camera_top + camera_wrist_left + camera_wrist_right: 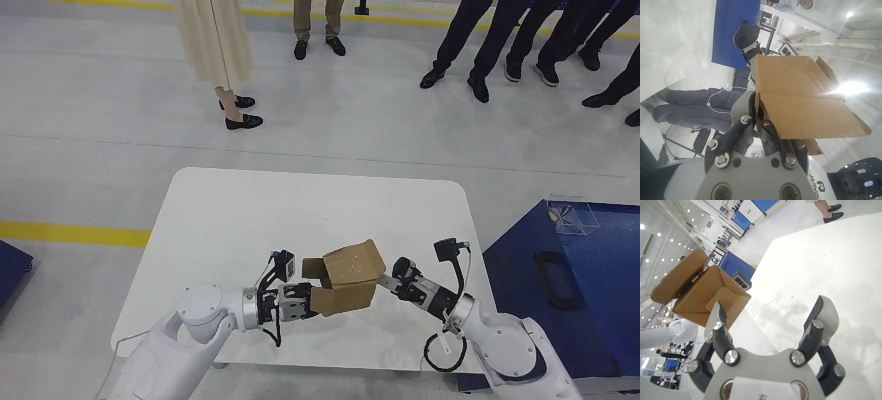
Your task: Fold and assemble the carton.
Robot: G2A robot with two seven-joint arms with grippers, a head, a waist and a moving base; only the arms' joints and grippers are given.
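The brown carton hangs tilted well above the table's front half, partly folded, with loose flaps sticking out on its left end. My left gripper sits at the carton's lower left and is shut on it. In the left wrist view that gripper pinches one wall of the carton edge-on. My right gripper is at the carton's right side and stands open. In the right wrist view one finger lies against a flap of the carton, and nothing is between the fingers of the gripper.
The white table has bare room behind and to the left of the carton. A blue cabinet stands close to the table's right side, with a clear plastic box on top.
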